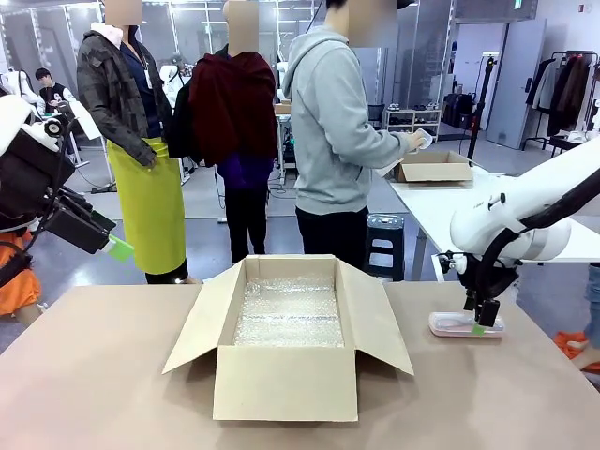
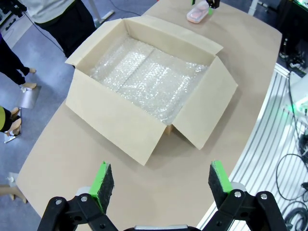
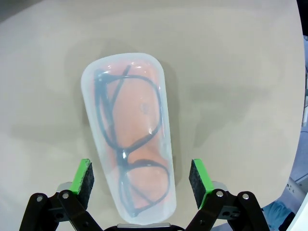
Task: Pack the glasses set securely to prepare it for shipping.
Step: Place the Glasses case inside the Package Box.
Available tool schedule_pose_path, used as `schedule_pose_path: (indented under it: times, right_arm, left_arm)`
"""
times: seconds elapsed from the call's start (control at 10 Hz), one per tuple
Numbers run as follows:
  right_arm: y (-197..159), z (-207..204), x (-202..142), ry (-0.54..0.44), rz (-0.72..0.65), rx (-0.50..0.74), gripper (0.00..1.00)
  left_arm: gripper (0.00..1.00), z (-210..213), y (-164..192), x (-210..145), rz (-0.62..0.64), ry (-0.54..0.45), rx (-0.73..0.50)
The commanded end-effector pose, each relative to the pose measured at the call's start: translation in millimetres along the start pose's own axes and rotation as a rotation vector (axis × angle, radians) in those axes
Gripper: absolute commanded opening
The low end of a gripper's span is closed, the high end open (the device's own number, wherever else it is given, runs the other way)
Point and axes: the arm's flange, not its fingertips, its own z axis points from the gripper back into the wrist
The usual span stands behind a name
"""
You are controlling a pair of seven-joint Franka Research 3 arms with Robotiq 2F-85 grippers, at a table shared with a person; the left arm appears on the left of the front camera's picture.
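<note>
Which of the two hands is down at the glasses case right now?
The right hand: open, fingers either side of the pale pink case, right of the cardboard box. The left hand hangs open, high at the left.

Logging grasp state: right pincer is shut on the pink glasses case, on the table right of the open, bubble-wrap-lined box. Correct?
Not shut. The right wrist view shows the right pincer open, its pads clear of both sides of the pink glasses case. Rest holds: the case lies on the table right of the open box lined with bubble wrap.
</note>
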Motion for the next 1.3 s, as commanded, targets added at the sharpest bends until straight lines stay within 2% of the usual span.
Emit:
schedule_pose_path:
  times: [0.0,0.3,0.4,0.5,0.6,0.7,0.8,0.9,1.0,1.2]
  right_arm:
    - [0.9,-10.3,4.4,0.012,0.01,0.002,1.0]
    - [1.6,-20.6,8.5,0.036,0.035,0.003,1.0]
    - [2.1,-19.9,9.2,0.042,0.033,-0.002,0.8]
    - [3.2,-16.7,9.6,0.043,0.033,-0.009,0.8]
    - [3.9,-14.5,10.1,0.044,0.034,-0.009,0.6]
    - [4.1,-12.5,10.9,0.047,0.037,-0.008,0.76]
    - [4.2,-10.1,11.9,0.053,0.038,-0.012,0.4]
    - [4.5,-3.8,12.9,0.042,0.038,-0.012,0.56]
    - [5.7,9.8,14.4,0.024,0.03,-0.029,0.2]
    - [13.7,69.0,18.9,-0.055,0.032,-0.028,0.2]
  left_arm:
    - [1.0,1.5,0.2,0.1,-0.004,-0.005,0.001]
    - [1.0,1.5,0.2,0.1,-0.004,-0.005,0.001]
    - [1.0,1.5,0.2,0.1,-0.004,-0.005,0.001]
    - [1.0,1.5,0.2,0.1,-0.004,-0.005,0.001]
    - [1.0,1.5,0.2,0.1,-0.004,-0.005,0.001]
    - [1.0,1.5,0.2,0.1,-0.004,-0.005,0.001]
    - [1.0,1.5,0.2,0.1,-0.004,-0.005,0.001]
    - [1.0,1.5,0.2,0.1,-0.004,-0.005,0.001]
    - [1.0,1.5,0.2,0.1,-0.004,-0.005,0.001]
    - [1.0,1.5,0.2,0.1,-0.004,-0.005,0.001]
